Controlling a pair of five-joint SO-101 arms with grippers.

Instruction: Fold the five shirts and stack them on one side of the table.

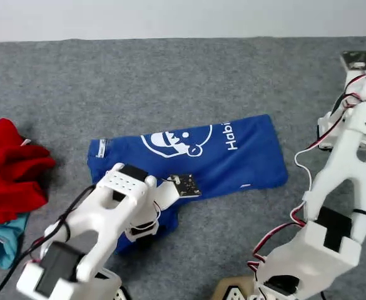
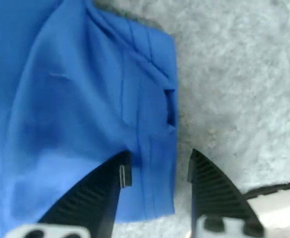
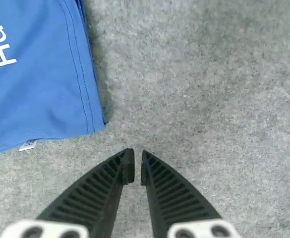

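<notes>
Three shirts can be made out on the grey carpeted tabletop (image 1: 170, 75), so the task is judged to be at an early stage, with no stack formed yet. The blue cotton shirt (image 1: 233, 162), printed in white, is laid out lengthwise near the middle and appears narrowed into a long band, so the step in hand is taken to be its folding. A crumpled red cloth shirt (image 1: 10, 169) is heaped at the tabletop's edge on the left arm's side, well apart from the blue one, and a teal cloth shirt (image 1: 4, 237) is partly buried under it; neither has been folded. The left tool (image 2: 159, 158) is held low over the sleeve of the blue shirt nearest the left arm, its jaws half open with a stitched edge of the cloth between them and nothing clamped. The right tool (image 3: 136, 154) is poised over bare tabletop just beside the hem at the opposite end, its jaws almost closed and empty. For the next move, the left tool's jaws would need to be closed on that edge, and the sleeve folded in across the shirt's body without the layers being dragged askew.
</notes>
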